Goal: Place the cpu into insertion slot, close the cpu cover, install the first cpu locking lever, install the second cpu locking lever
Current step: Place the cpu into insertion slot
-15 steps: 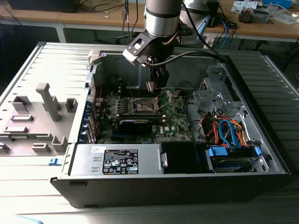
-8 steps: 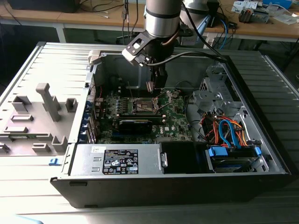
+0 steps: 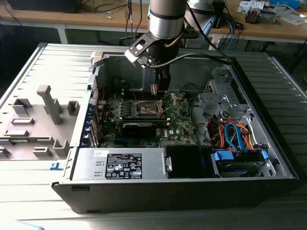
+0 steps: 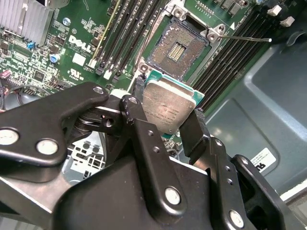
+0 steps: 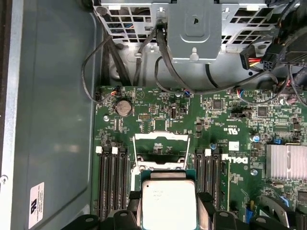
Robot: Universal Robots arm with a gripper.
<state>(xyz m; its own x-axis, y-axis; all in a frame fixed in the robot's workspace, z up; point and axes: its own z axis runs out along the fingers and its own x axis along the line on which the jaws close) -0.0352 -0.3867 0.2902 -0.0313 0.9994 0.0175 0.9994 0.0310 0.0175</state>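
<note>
We saw one cpu [image 4: 169,103] gripped flat by its edges between the gripper's [image 4: 165,117] two fingers, hovering close over the single insertion slot [image 4: 178,47]. The slot's one cpu cover [image 5: 160,138] stood raised and one locking lever [image 4: 244,38] swung aside, presumably to leave the socket clear.

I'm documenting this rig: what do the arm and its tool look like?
The arm is a silver-grey cylinder with a dark band, a pale angular block at its wrist and a grey cable looping off. The tool is black metal: flat link bars joined by round silver rivets.
</note>
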